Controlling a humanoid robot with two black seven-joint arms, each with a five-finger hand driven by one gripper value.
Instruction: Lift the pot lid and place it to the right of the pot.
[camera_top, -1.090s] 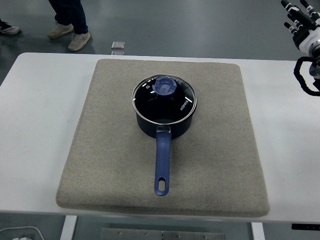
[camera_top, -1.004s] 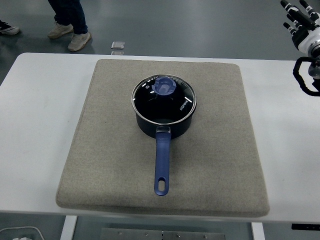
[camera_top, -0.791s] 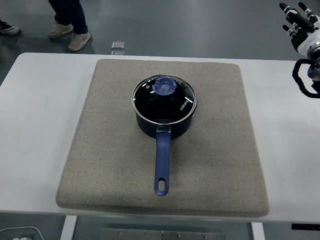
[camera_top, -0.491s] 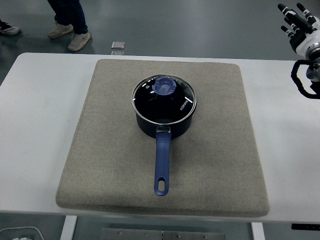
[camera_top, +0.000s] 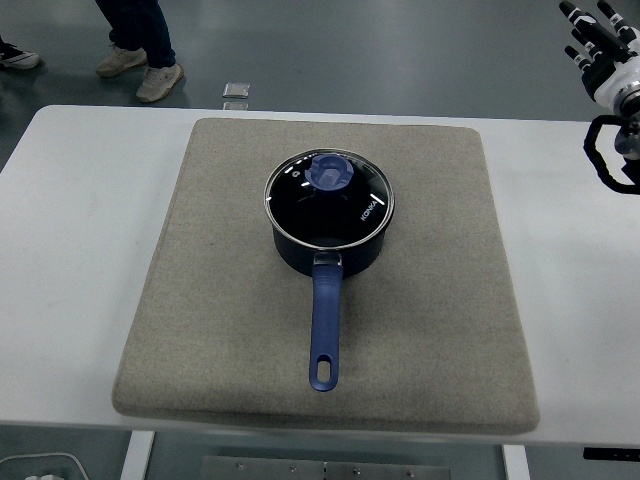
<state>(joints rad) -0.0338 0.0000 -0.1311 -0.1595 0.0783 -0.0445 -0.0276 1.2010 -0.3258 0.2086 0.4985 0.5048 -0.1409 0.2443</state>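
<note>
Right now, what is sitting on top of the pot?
A glass lid with a blue knob covers the pot. Through the glass the inside looks dark; any contents cannot be made out.

The pot lid (camera_top: 329, 192) looked like glossy glass, metal-rimmed; the mat (camera_top: 200, 300) was rough cloth, perhaps felt; the table (camera_top: 80, 250) smooth, matt.

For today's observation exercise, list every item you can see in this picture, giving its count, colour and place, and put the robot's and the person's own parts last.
Pot: one, dark blue, middle of the mat, long blue handle pointing toward the near edge.
Pot lid: one, glass with a blue knob, sitting on the pot.
Mat: one, grey-beige, lying on the table.
Table: one, white.
Small object: one, pale, on the floor beyond the table; too small to identify.
Right hand: one, black and white, fingers spread, top right corner, holding nothing.
Person's legs: dark trousers, light shoes, top left.
</note>
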